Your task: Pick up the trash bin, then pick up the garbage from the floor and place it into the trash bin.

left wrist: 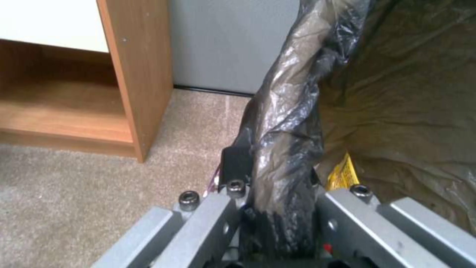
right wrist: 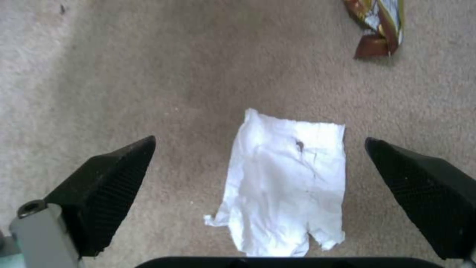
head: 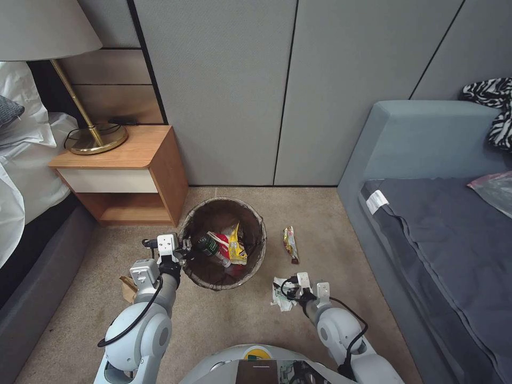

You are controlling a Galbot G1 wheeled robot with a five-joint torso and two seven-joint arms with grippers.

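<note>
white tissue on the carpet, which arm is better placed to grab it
Right. Its tool hangs open over the white tissue, fingers either side. The left tool is shut on the trash bin rim.

Bin and litter on the carpet
The lined trash bin (head: 222,242) was seen holding wrappers and a bottle (head: 212,249); a white tissue (right wrist: 282,182) and a snack wrapper (head: 290,244) were left lying beside it.

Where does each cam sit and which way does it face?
Head: looks down at carpet, bin, nightstand; both arms show.
Left wrist: looks along left tool, shut on bin rim, toward nightstand.
Right wrist: looks down between open right tool fingers at tissue, wrapper beyond.
Shared: head and right wrist both see tissue and wrapper; head and left wrist share bin, nightstand.
</note>
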